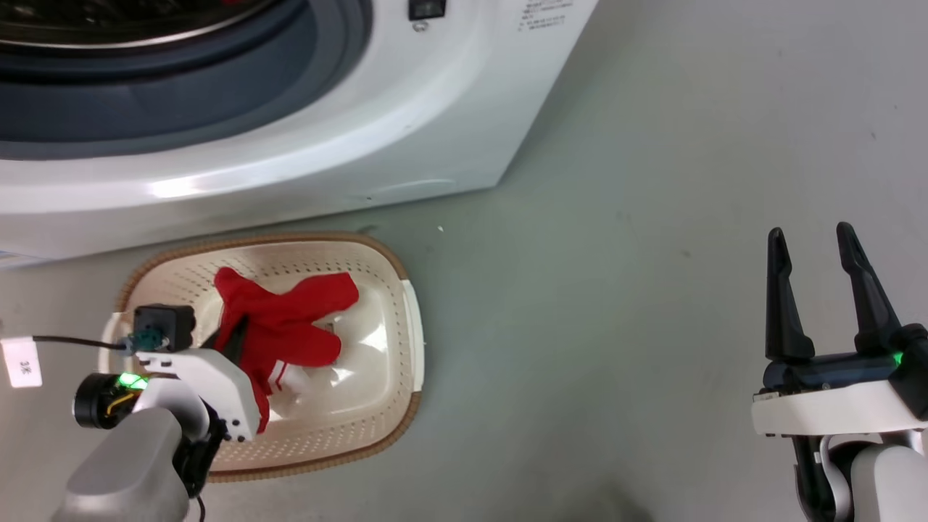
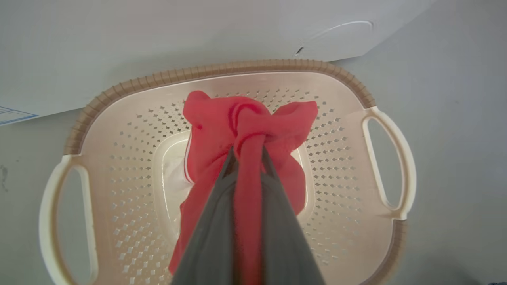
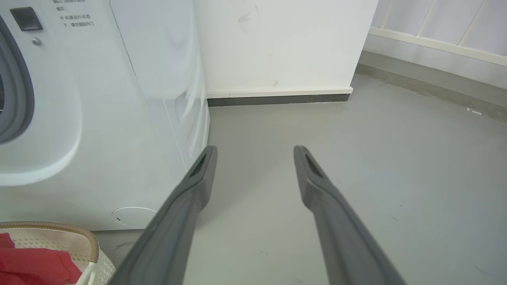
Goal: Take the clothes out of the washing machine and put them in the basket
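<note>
Clamped in the left tool at frame left, the red garment should be released low inside the basket; the right tool is spread apart.

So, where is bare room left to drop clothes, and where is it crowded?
Bare: the basket bottom between the clothes and its right wall, and the floor from basket to right gripper. Crowded: the basket's left half, under the left gripper.

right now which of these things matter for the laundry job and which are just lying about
Job: red clothes, held by the left gripper; basket; washing machine.
Just there: white tag; wall skirting; idle right gripper, open.
</note>
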